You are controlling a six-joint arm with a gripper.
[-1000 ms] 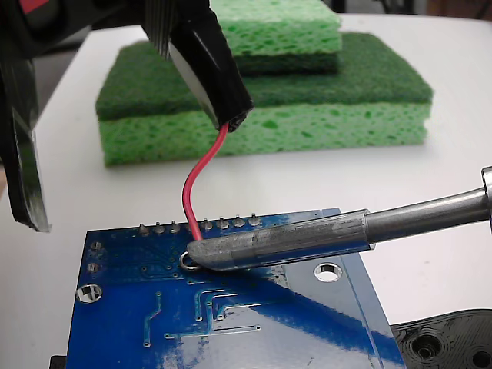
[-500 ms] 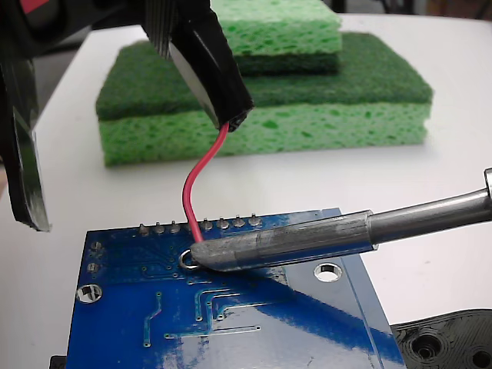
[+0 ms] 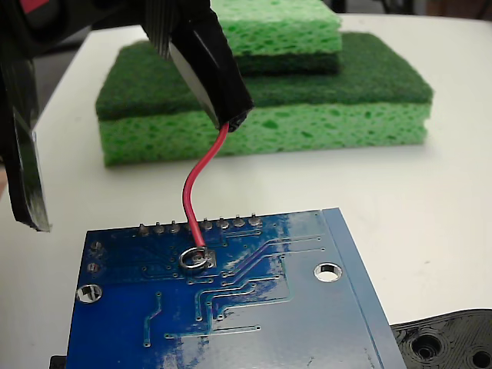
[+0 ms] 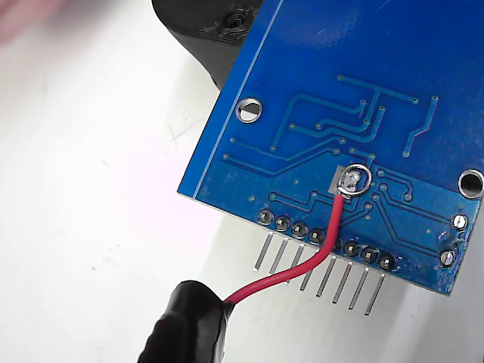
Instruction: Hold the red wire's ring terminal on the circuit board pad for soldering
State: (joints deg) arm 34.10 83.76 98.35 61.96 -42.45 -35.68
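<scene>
The blue circuit board (image 3: pixel 292 323) lies flat at the front of the fixed view, and the wrist view shows it too (image 4: pixel 318 60). The red wire (image 3: pixel 192 184) curves down from my gripper's black tip (image 3: pixel 231 115) to the board. Its ring terminal (image 3: pixel 195 259) rests flat on the board. In the wrist view the ring terminal (image 4: pixel 355 180) overlaps the right part of the silver square pad (image 4: pixel 340 181), with a shiny spot inside the ring. My gripper (image 4: pixel 189 325) is open, the red wire (image 4: pixel 302 257) coming from the tip of one finger, off the board's pin edge.
Two stacked green sponges (image 3: pixel 307 100) stand behind the board. A black plastic part with holes (image 3: pixel 446 342) lies by the board's right corner, also showing in the wrist view (image 4: pixel 204 30). A row of header pins (image 4: pixel 325 276) sticks out of the board's edge over the white table.
The soldering iron tip that lay on the ring terminal has left the view, baring the ring and pad. Wire, ring and gripper have stayed where they were.
</scene>
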